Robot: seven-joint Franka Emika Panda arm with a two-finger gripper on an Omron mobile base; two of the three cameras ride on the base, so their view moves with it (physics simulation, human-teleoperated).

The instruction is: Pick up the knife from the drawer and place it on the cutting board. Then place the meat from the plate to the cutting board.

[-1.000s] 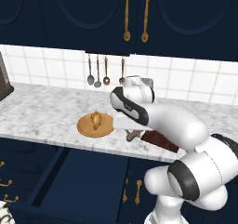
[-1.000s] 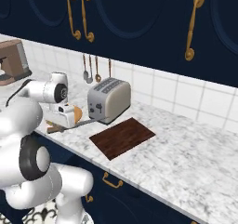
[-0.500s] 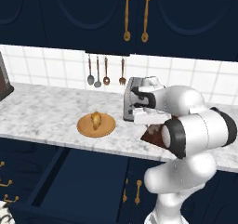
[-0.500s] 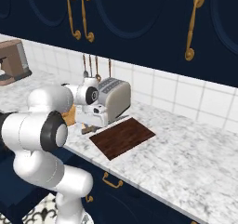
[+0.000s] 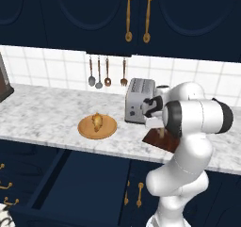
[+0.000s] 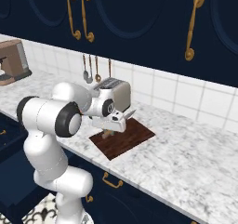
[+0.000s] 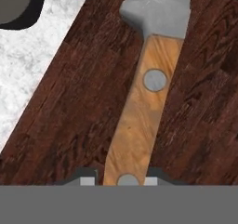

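Right, my claw [image 7: 123, 180] has loosened on the knife [image 7: 139, 111] — in the hand view the finger tips [image 7: 86, 180] stand either side of the butt of the brown wooden handle, with a gap at the left one, and the pale blade runs away from them over the dark grain of the cutting board [image 7: 69, 125]. From the right base view I see the claw [image 6: 108, 134] low above the cutting board [image 6: 128, 141], just in front of the toaster [image 6: 116, 93], though I cannot tell from here whether the knife touches the wood. The meat [image 5: 97, 121] sits in the middle of the plate [image 5: 84, 129], on the counter to the left of the toaster [image 5: 138, 106] in the left base view. Below and in front of the plate the drawer [image 5: 84, 183] stands pulled open — what I can see of its inside is plain navy.
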